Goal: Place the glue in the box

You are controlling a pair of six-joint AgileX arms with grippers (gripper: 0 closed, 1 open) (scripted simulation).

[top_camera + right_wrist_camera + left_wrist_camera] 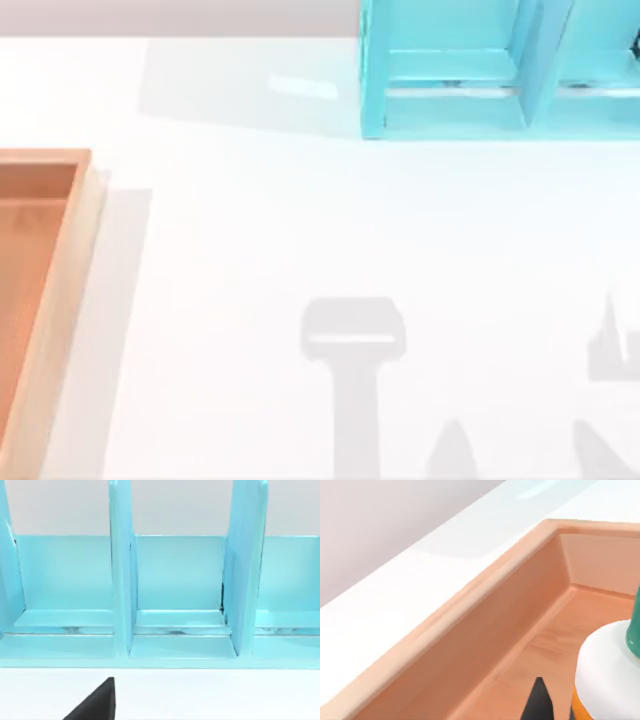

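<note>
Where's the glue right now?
In the left wrist view, the glue is above the box's floor, near a corner of its wall; in the top view the box sits at the table's left edge.

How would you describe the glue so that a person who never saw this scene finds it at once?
Start at the wooden box at the table's left edge. In the left wrist view, the glue is over the box's reddish floor, near an inner corner. It is a small bottle with a green cap, white shoulder and orange body, unlike the turquoise shelf.
</note>
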